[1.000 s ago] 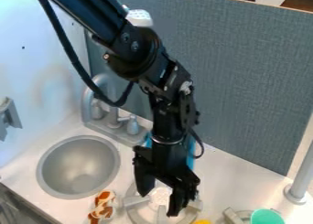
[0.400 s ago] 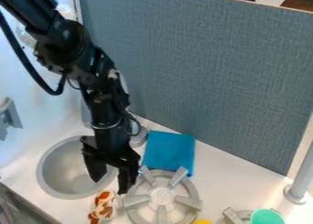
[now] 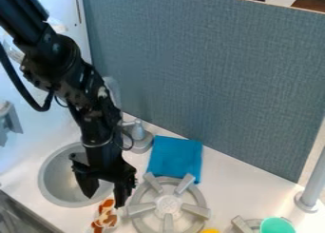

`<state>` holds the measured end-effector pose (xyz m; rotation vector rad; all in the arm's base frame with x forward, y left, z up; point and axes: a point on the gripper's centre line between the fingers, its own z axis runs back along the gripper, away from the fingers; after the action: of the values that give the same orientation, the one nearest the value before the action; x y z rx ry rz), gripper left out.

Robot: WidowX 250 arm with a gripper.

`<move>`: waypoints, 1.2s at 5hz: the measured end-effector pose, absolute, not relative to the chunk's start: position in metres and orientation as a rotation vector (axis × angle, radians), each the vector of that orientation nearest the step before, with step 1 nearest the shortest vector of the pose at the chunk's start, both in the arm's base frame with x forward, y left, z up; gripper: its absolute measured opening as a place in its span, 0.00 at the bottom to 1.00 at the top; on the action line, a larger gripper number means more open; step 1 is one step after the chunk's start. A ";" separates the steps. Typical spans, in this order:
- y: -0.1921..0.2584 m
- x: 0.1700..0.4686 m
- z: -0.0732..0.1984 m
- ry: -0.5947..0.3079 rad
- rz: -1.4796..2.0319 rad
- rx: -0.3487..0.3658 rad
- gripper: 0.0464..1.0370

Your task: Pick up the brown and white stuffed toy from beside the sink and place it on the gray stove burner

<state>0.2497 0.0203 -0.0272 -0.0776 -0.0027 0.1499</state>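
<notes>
Since the earlier frame, the gripper (image 3: 103, 194) has shifted from over the burner (image 3: 167, 205) to between the sink (image 3: 56, 191) and the toy (image 3: 107, 217). Its pincer is spread, nothing between the fingers; one finger hangs over the sink, the other by the toy's upper end, whether touching I cannot tell. Sink and burner flank the brown-and-white toy on the counter (image 3: 238, 191), a burner prong just beside it. Behind the burner lies a blue cloth (image 3: 176, 157); the arm partly hides sink and faucet (image 3: 138, 132). Farther right in the view are a yellow thing (image 3: 210, 231), a green cup (image 3: 277, 225) and a post (image 3: 311, 191). Lengthwise, the toy runs up and down the view, its upper end tilted toward the burner; which end is its front I cannot tell.
</notes>
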 end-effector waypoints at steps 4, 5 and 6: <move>0.047 0.256 -0.057 -0.044 0.482 -0.059 0.96; 0.046 0.255 -0.071 -0.011 0.529 -0.063 0.96; 0.043 0.261 -0.079 -0.030 0.585 -0.096 0.96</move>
<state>0.2611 0.0428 -0.0792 -0.0965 -0.0304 0.5851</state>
